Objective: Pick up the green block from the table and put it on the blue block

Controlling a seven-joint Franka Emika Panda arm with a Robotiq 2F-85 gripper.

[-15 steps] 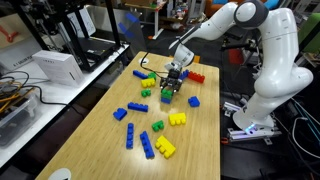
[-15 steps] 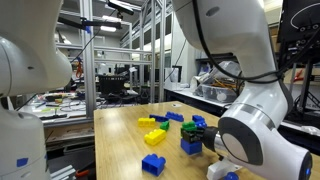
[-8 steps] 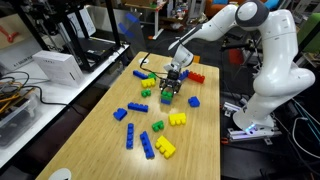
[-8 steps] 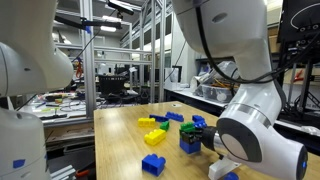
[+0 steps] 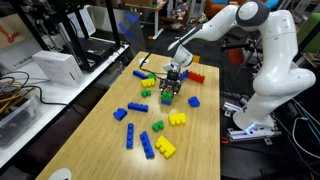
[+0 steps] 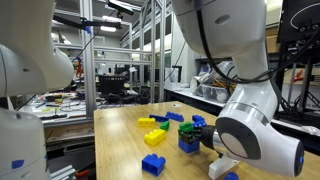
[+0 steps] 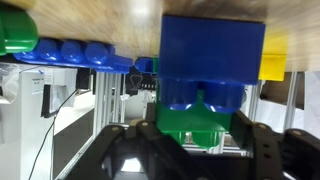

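Green block (image 7: 190,118) is pinched btwn the gripper's (image 7: 197,140) fingers, sitting on top of the blue block (image 7: 212,55) and touching it. Both are toward the far end of the wooden table (image 5: 100,130), w/ the arm reaching down over them. Yellow brick (image 7: 275,55) is just beside the blue block. Long blue bar (image 7: 75,52) lies nearby w/ other bricks scattered nearer.
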